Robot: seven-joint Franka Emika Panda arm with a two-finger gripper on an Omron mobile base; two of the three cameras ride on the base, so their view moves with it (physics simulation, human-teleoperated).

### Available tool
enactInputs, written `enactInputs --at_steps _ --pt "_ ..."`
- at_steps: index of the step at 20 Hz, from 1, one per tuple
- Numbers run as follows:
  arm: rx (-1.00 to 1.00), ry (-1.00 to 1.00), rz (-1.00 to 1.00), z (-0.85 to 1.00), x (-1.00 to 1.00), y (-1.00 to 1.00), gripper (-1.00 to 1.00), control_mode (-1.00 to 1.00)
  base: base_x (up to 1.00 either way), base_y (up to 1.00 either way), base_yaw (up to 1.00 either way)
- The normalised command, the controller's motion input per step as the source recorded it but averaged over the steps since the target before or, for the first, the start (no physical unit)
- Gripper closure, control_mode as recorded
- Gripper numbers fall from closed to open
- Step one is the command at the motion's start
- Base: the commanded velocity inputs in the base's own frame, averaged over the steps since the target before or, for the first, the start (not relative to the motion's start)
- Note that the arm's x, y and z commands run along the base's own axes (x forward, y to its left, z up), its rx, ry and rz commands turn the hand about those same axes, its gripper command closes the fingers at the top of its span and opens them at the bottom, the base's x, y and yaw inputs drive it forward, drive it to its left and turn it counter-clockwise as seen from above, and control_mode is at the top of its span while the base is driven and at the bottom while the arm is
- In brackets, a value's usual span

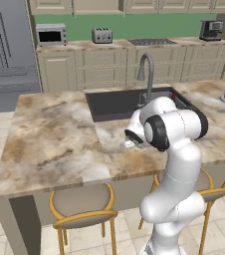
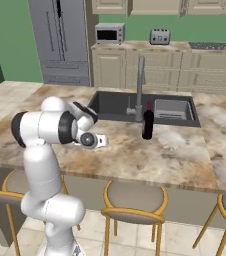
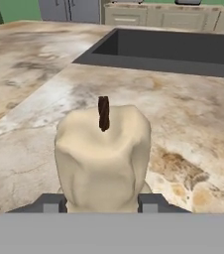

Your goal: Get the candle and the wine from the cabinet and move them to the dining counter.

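Gripping the candle (image 3: 103,156) near its base, the gripper (image 3: 103,202) has its two dark fingers (image 3: 51,203) pressed against either side of the wax, about half open around that wide cream body. The candle is a squat, lumpy cream block with a short brown wick standing up at its top. It sits low over the dining counter (image 3: 193,124), at or just above the marbled top; whether its base actually touches the surface cannot be told.

In the right base view the arm bends down over the near part of the counter (image 2: 150,155), with the hand (image 2: 91,140) close to the top, left of the sink (image 2: 115,106). The wine (image 2: 148,121) stands upright on the counter at the near rim of the sink, just right of the steel tap (image 2: 140,82), apart from the hand. In the left base view the arm's own white body hides most of the bottle.

Gold-framed round stools (image 1: 82,205) line the near side of the island. Across the kitchen, the back worktop carries a microwave (image 1: 51,34) and a toaster (image 1: 102,35) below a green wall.
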Motion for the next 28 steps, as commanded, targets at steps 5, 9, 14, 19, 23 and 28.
enactInputs --at_steps 5,9,14,19,23,28 --pt "0.0 0.0 0.0 -0.04 0.25 0.0 1.0 -1.0 0.0 0.0 0.0" --pt "0.0 0.01 0.0 -0.12 0.06 0.0 1.0 -1.0 0.0 0.0 0.0" --pt "0.0 0.0 0.0 -0.1 0.0 0.0 1.0 -1.0 0.0 0.0 0.0" --pt "0.0 0.0 0.0 -0.04 0.0 0.0 1.0 -1.0 0.0 0.0 0.0" --pt "0.0 0.0 0.0 0.0 0.0 0.0 1.0 -1.0 0.0 0.0 0.0" --pt "0.0 0.0 0.0 0.0 0.0 0.0 1.0 -1.0 0.0 0.0 0.0"
